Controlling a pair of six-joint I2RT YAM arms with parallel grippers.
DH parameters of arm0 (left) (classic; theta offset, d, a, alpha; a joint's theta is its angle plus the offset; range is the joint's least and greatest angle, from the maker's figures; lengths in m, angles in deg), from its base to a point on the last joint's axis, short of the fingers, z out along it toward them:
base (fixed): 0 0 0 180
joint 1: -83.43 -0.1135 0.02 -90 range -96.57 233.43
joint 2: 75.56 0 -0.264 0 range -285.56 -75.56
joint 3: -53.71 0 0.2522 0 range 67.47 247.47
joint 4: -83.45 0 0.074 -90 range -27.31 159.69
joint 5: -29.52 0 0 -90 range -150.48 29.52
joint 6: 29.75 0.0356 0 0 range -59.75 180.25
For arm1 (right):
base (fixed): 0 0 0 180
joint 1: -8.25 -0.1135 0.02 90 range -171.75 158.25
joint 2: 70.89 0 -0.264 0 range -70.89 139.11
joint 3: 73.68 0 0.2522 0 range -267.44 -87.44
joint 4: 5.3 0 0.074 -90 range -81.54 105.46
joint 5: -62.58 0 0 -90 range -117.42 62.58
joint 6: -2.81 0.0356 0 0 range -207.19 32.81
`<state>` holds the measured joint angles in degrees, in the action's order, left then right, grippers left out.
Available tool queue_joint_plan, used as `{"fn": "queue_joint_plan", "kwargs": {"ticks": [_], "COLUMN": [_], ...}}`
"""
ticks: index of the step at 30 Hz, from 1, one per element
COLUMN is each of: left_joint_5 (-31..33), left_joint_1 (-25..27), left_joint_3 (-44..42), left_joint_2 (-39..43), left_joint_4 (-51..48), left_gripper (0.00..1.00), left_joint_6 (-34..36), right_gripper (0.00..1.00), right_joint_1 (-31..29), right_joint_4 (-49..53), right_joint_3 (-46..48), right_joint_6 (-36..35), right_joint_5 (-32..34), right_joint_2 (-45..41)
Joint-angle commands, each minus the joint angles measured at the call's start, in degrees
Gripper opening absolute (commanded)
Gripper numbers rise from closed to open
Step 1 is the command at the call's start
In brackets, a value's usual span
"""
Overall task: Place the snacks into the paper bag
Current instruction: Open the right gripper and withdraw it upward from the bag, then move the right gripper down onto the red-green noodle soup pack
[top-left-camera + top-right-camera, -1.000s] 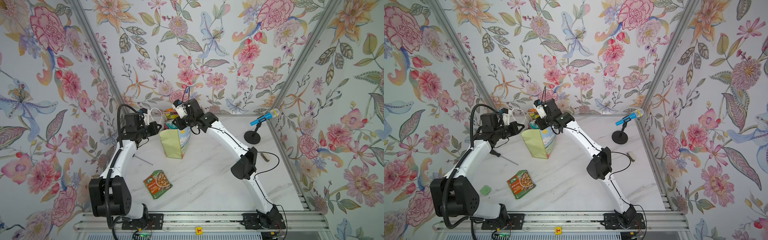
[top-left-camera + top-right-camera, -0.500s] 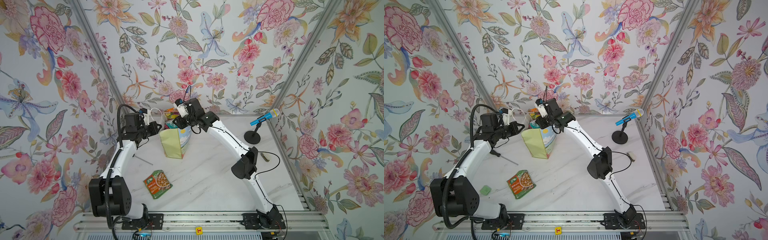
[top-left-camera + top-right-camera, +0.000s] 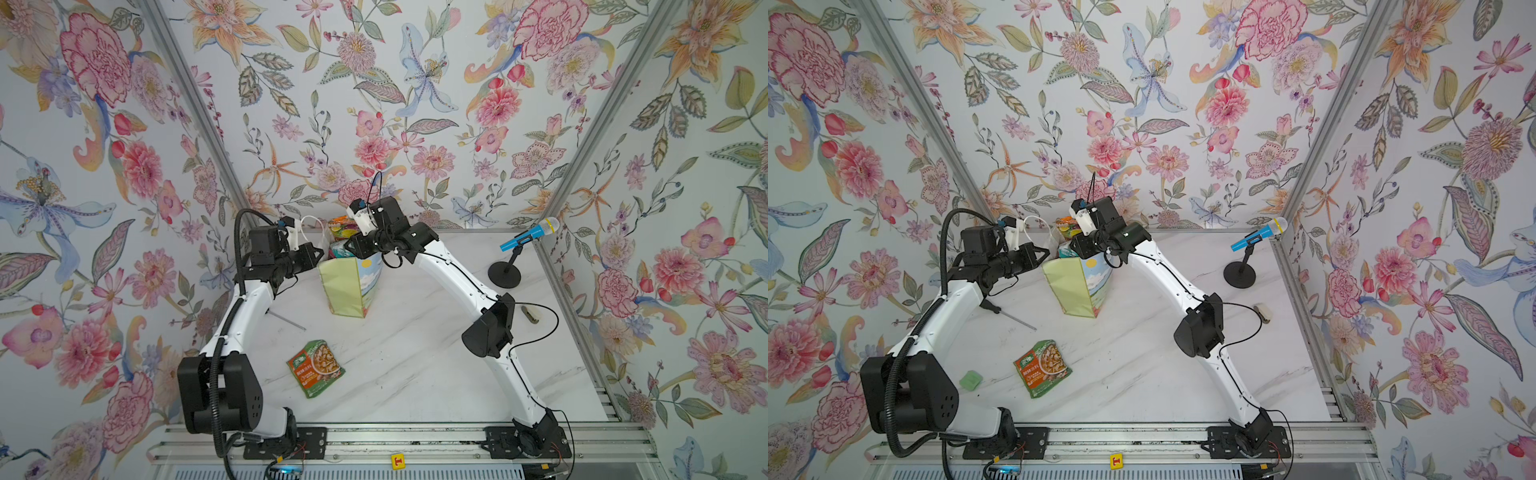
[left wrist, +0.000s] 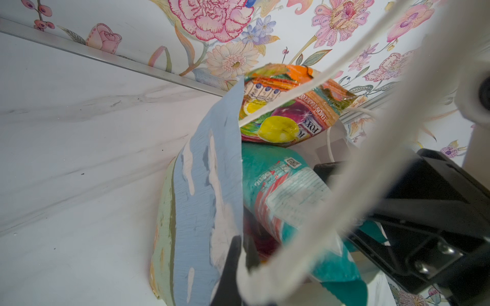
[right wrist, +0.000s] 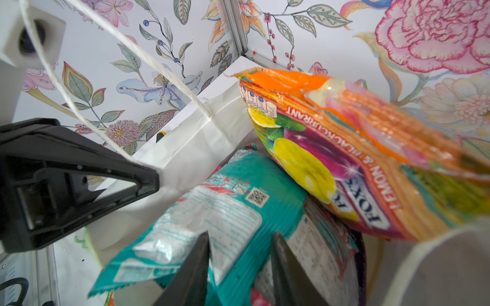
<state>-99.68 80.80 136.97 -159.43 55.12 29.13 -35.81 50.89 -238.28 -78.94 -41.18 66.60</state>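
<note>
Scene: a paper bag (image 3: 351, 286) stands upright at the back of a marble table (image 3: 415, 353), between two robot arms.
Look of the bag: pale green side and painted sky-and-meadow face in both top views; white inside in the right wrist view.
Left tool: the left gripper (image 3: 321, 252) has its fingers pressed together on the bag's top rim, beside a white rope handle (image 5: 148, 58).
Right tool: the right gripper (image 5: 240, 235) has its fingers spread over the bag's mouth. Whether they touch a packet cannot be told.
In the bag: an orange FOX'S packet (image 5: 344, 159) sits highest, leaning over the rim. A teal packet (image 5: 238, 201) lies under it, its back showing between the right fingers.
Wrist views only: "LEMON & BLACKCURRANT" on the orange packet; a QR code on the teal one.
Top views only: a green-orange nut pouch (image 3: 316, 368) lies flat on the table, well apart from the bag. A screwdriver (image 3: 1009, 314) lies beside the left arm, and a blue microphone (image 3: 530, 235) stands at the right.
In a top view only: a small green pad (image 3: 971, 380) near the left arm's base.
</note>
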Motion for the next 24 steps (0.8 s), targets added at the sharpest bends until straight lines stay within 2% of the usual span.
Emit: {"fn": "queue_joint_plan", "kwargs": {"ticks": [1,6,10,14,18,24], "left_joint_5": [-2.1,-2.1,-2.3,-2.3,-2.2,-2.1], "left_joint_1": [-0.6,-0.6,-0.6,-0.6,-0.6,-0.6], "left_joint_3": [-0.4,-0.6,-0.7,-0.7,-0.8,-0.8], "left_joint_2": [2.0,1.8,1.6,1.6,1.7,1.7], "left_joint_4": [2.1,2.5,2.8,2.8,2.7,2.7], "left_gripper": [0.0,0.0,0.0,0.0,0.0,0.0], "left_joint_6": [-0.4,-0.6,-0.7,-0.7,-0.7,-0.7], "right_gripper": [0.41,0.48,0.5,0.51,0.5,0.5], "right_joint_1": [0.5,0.6,0.5,-1.0,-4.6,-8.7], "right_joint_4": [1.9,-2.3,-3.0,-3.3,-6.6,-18.8], "right_joint_3": [-2.6,-0.3,6.0,16.8,32.1,56.6], "right_joint_6": [1.2,0.6,0.7,1.2,2.7,13.1], "right_joint_5": [-2.1,-1.7,-1.9,-2.8,-2.9,-5.9], "right_joint_2": [-4.0,-14.0,-19.8,-25.4,-31.2,-37.0]}}
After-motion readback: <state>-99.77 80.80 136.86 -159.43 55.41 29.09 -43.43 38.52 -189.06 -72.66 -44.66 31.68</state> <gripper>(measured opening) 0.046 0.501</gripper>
